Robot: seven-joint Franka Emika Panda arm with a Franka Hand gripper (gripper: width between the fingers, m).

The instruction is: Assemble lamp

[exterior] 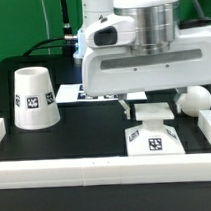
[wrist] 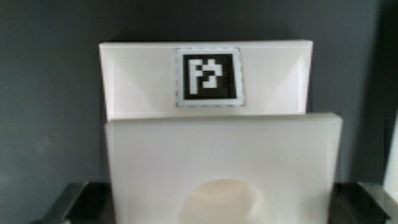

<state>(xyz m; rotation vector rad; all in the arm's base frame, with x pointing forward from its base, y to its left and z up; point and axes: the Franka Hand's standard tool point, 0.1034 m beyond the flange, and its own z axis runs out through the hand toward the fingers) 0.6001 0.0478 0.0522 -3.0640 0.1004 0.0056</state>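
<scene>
The lamp's flat square base [exterior: 153, 138] lies on the black table near the front rail, its tag facing the exterior camera. My gripper [exterior: 152, 111] is down over the base's far part. In the wrist view the base [wrist: 210, 110] stands in the middle of the picture, and the dark fingers [wrist: 80, 200] press against its two sides with no gap showing. The gripper [wrist: 222, 205] is shut on the base. The tapered shade [exterior: 35, 97] stands wide end down at the exterior view's left. The rounded bulb [exterior: 198, 99] lies at the exterior view's right, close to the gripper.
White border rails run along the front [exterior: 107, 171] and up both sides [exterior: 207, 128] of the table. The marker board [exterior: 71, 92] lies flat behind the shade, partly hidden by the arm.
</scene>
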